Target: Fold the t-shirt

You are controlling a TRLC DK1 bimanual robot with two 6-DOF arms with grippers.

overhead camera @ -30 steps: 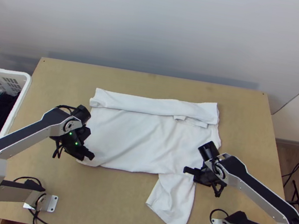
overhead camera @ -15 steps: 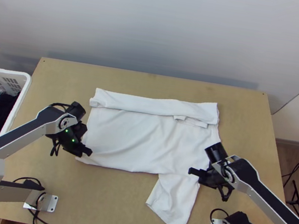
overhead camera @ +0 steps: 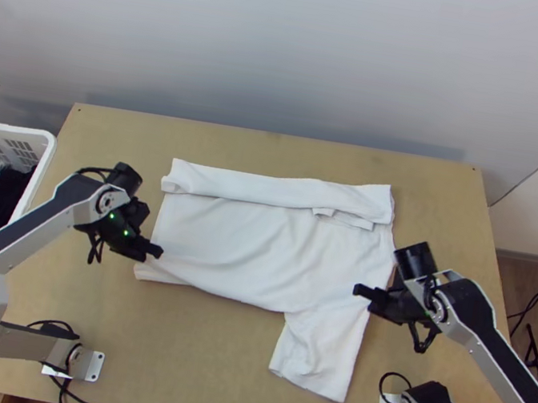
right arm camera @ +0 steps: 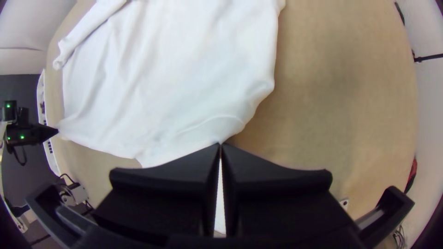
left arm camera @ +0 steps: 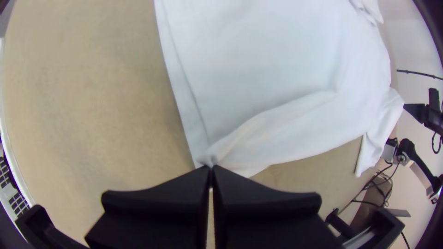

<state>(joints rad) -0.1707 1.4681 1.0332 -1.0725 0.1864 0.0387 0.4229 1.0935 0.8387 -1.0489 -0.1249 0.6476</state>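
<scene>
1. We record the white t-shirt (overhead camera: 231, 236) spread across the middle of the table (overhead camera: 179, 366), its far edge turned over in a long strip (overhead camera: 271, 190).
2. A sleeve (overhead camera: 319, 355) lies toward the table's near edge, right of centre.
3. Left gripper (overhead camera: 160, 252): we note its fingers closed, pinching the shirt's near left corner.
4. Right gripper (overhead camera: 358, 289): we observe its fingers closed on the shirt's right edge, near the sleeve.
5. We see a white basket (overhead camera: 46, 160) of clothes beside the table's left side.

The light wooden table (overhead camera: 196, 361) is backed by a smooth pale-grey wall (overhead camera: 291, 51); brown wooden flooring (overhead camera: 510, 280) is seen right of the table.
</scene>
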